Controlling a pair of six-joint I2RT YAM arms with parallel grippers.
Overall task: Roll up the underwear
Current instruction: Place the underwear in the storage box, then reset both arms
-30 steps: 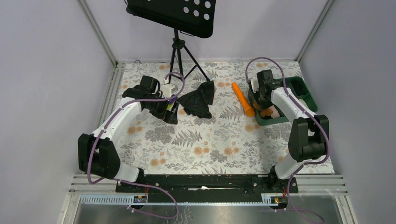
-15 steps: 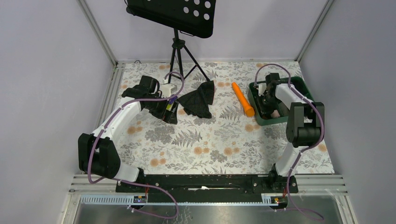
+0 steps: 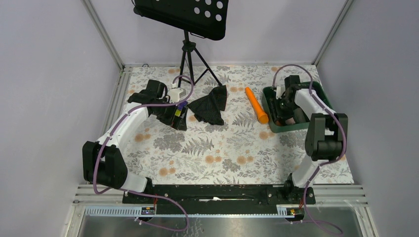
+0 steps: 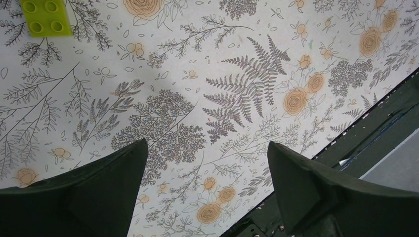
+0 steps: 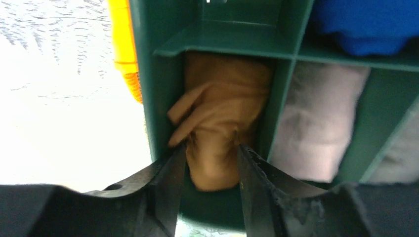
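The underwear (image 5: 222,108), soft, light and bunched (it will squash rather than slip), fills the green tray (image 5: 148,74) compartment beside the orange cylinder (image 5: 123,49). The right jaws straddle its near end; whether they pinch, I cannot tell. Its thick middle looks best to grip. The left jaws gape over the bench (image 4: 237,59).

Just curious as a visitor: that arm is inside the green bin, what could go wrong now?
The right tool straddles the caramel-brown fabric underwear in a narrow slot of the green plastic bin; its fingers might snag the divider walls. The loosely bunched fabric might also slip free or unfold.
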